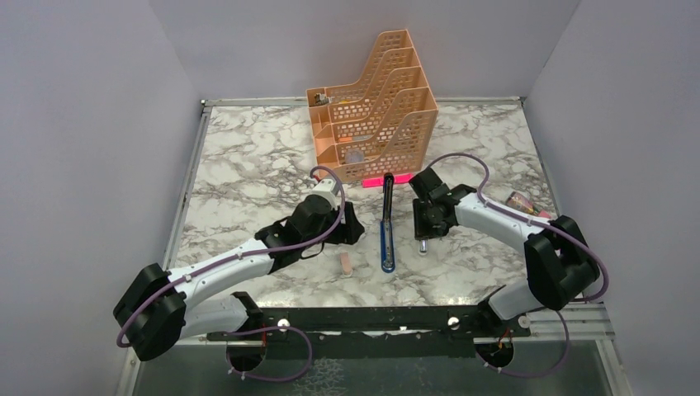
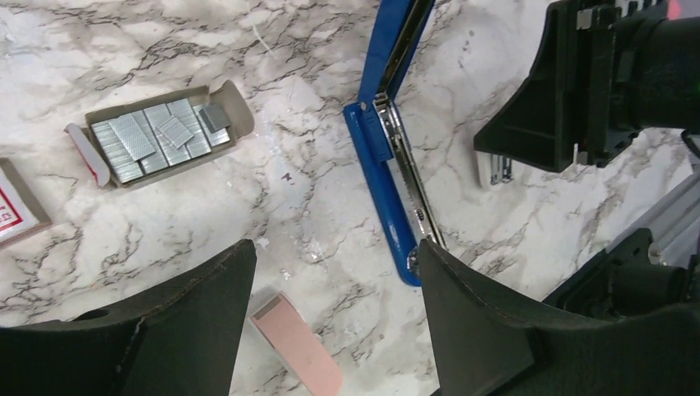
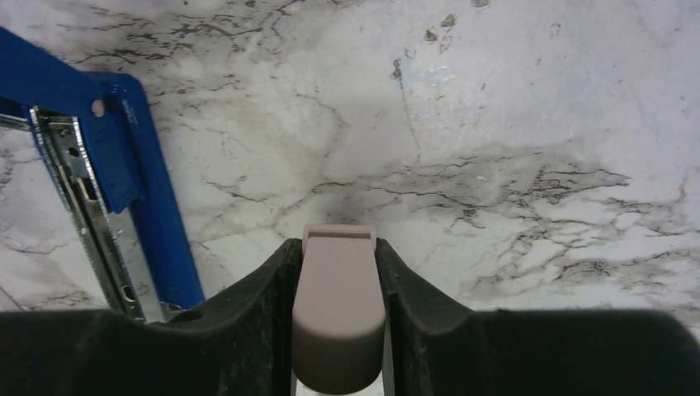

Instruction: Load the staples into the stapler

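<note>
**Staples to the left, open stapler to the right: the left arm has the reach**

Here's the left end effector [image 2: 334, 247], fingers wide apart and carrying nothing, low over the counter [image 2: 272, 190]. Up and to its left in the wrist view lie the staples [image 2: 157, 136], silvery strips loose in their open tray, flat on the marble. To its right the stapler [image 2: 384, 190] lies swung open with its metal channel facing up. Its long axis runs from the near edge toward the back, roughly the way these fingers point. So tray and stapler flank this arm, one on each side, both near.

Across the stapler, the right end effector [image 3: 337, 247] is clamped on a small pale capsule piece [image 3: 338, 322], so it's occupied. It sits just beside the stapler's right side, well apart from the tray.

My call is that the left arm is the nearer one to the staples. It needs to swing left for a strip, then carry it across lined up with that channel. A peach-pink piece [image 2: 297, 346] lies on the counter between the open fingers, clear of that path.
</note>
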